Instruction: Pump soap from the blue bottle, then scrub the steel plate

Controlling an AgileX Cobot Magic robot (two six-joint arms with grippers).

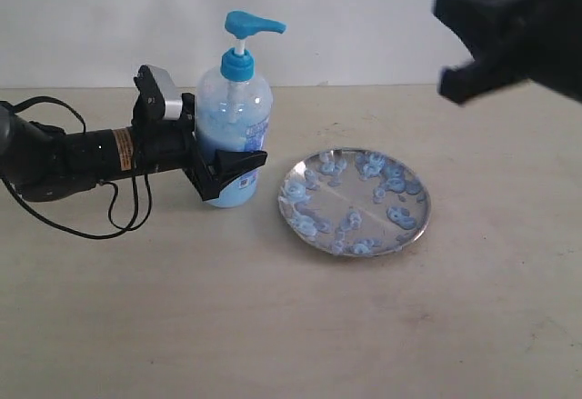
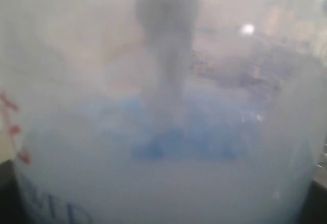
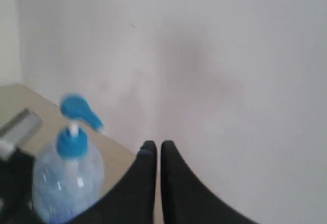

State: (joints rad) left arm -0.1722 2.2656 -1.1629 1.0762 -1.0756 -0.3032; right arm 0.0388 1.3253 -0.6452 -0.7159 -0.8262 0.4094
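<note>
The blue bottle [image 1: 235, 117] stands upright on the table, pump head [image 1: 253, 24] raised and its spout pointing right. Pale blue soap [image 1: 227, 192] fills its lower part. My left gripper [image 1: 229, 161] reaches in from the left and is shut on the bottle's body. The bottle [image 2: 163, 132] fills the whole blurred left wrist view. The steel plate [image 1: 424, 201] lies flat to the bottle's right, patterned with blue flowers. My right gripper [image 1: 444, 43] hangs high at the upper right, far from both. Its fingers [image 3: 148, 155] are together and hold nothing, and the bottle [image 3: 66, 178] is low beside them.
A black cable [image 1: 109, 217] loops on the table under the left arm. A pale wall [image 1: 364, 17] runs behind the table's far edge. Bare tabletop [image 1: 291, 326] lies in front of the bottle and plate.
</note>
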